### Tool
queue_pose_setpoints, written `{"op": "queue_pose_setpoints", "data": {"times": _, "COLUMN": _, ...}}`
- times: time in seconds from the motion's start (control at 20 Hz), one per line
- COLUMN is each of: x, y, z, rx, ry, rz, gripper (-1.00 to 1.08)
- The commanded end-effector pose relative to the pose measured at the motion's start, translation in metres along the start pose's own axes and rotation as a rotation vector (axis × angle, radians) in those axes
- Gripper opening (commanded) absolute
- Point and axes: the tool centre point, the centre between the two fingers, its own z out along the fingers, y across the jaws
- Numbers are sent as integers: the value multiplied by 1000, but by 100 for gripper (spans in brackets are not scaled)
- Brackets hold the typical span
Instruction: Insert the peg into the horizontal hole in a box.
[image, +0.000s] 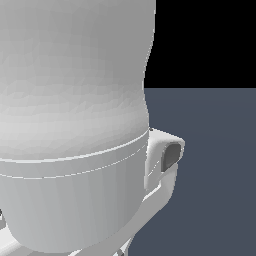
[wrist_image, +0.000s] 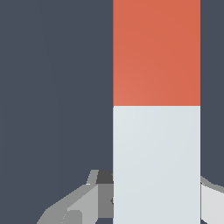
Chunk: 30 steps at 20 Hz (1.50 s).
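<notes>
While my wrist view shows the pincer (wrist_image: 153, 197) straddling the peg (wrist_image: 156, 109) at its white half, I can't tell if it grips, and no box is visible, so insertion remains.

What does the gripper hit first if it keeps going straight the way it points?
Most likely the peg. In the wrist view the gripper has a finger on each side of the peg's white half, so the bar lies between them. Depth is unclear; whether they already touch it can't be told.
</notes>
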Motion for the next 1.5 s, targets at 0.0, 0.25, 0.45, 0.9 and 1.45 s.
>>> {"op": "queue_pose_setpoints", "data": {"times": 0.0, "x": -1, "y": 0, "z": 0, "rx": 0, "ry": -1, "rz": 0, "gripper": -100}}
{"op": "queue_pose_setpoints", "data": {"times": 0.25, "x": 0, "y": 0, "z": 0, "rx": 0, "ry": 0, "rz": 0, "gripper": -100}}
{"op": "queue_pose_setpoints", "data": {"times": 0.45, "x": 5, "y": 3, "z": -1, "rx": 0, "ry": 0, "rz": 8, "gripper": -100}}
{"op": "queue_pose_setpoints", "data": {"times": 0.9, "x": 42, "y": 25, "z": -6, "rx": 0, "ry": 0, "rz": 61, "gripper": -100}}
{"op": "queue_pose_setpoints", "data": {"times": 1.45, "x": 119, "y": 80, "z": -17, "rx": 0, "ry": 0, "rz": 177, "gripper": -100}}
